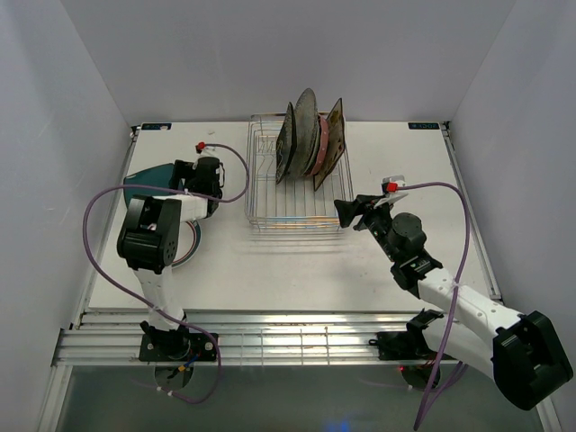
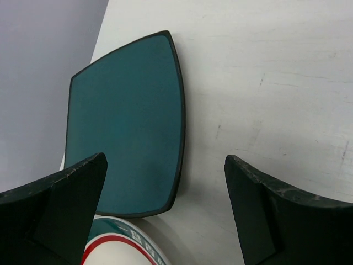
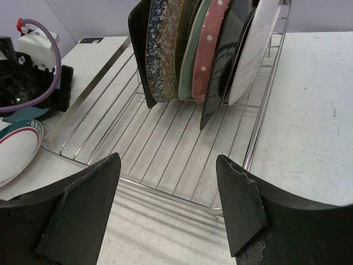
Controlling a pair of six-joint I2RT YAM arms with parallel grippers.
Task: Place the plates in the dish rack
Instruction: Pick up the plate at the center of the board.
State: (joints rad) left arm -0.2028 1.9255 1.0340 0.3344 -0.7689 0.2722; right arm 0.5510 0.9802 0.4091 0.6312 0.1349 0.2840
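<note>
Plates (image 3: pixel 193 49) stand on edge in a tight row at the far end of the silver wire dish rack (image 3: pixel 160 149), among them a grey speckled plate (image 3: pixel 164 44) and a pink dotted plate (image 3: pixel 212 49). The rack sits mid-worktop (image 1: pixel 405 180). The right fingers (image 3: pixel 83 204) are spread apart and empty, just before the rack's near edge. Off to the left, the left fingers (image 2: pixel 66 199) gape wide, holding nothing, above a teal plate (image 2: pixel 127 121) lying flat, with a white teal-rimmed plate (image 2: pixel 118 248) just beside it.
</note>
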